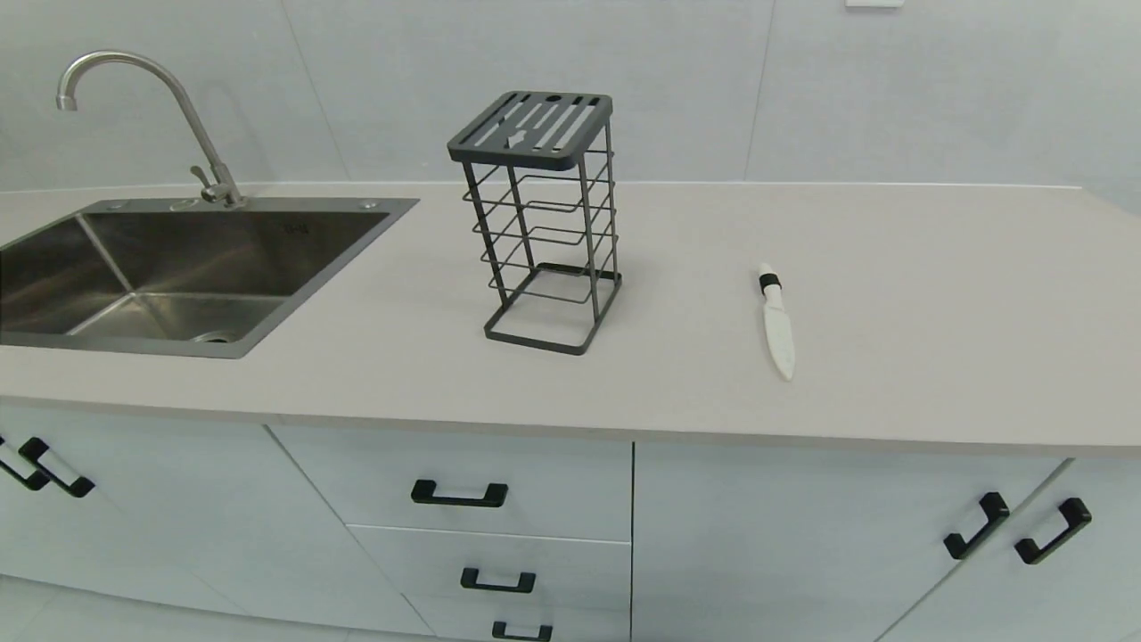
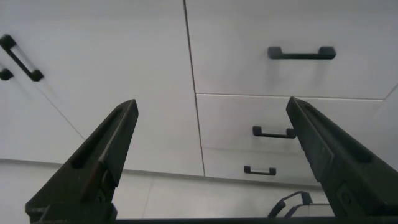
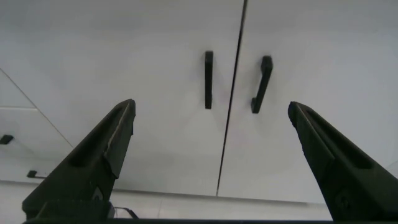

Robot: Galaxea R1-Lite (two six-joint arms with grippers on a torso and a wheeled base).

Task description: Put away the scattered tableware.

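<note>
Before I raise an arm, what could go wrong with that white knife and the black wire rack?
1. The white knife with the black band lies flat on the grey countertop; a grasp may just slide it.
2. The tall black wire rack looks light; a misaligned push into its narrow top slots could tip it.
3. The left gripper and right gripper hang open, low, facing cabinet fronts; rising could clip the counter edge.

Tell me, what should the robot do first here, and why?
Probably lift the right gripper up to the white knife: it lies flat on the counter, right of the slotted rack, while that gripper hangs open, low, facing cabinet doors.
</note>
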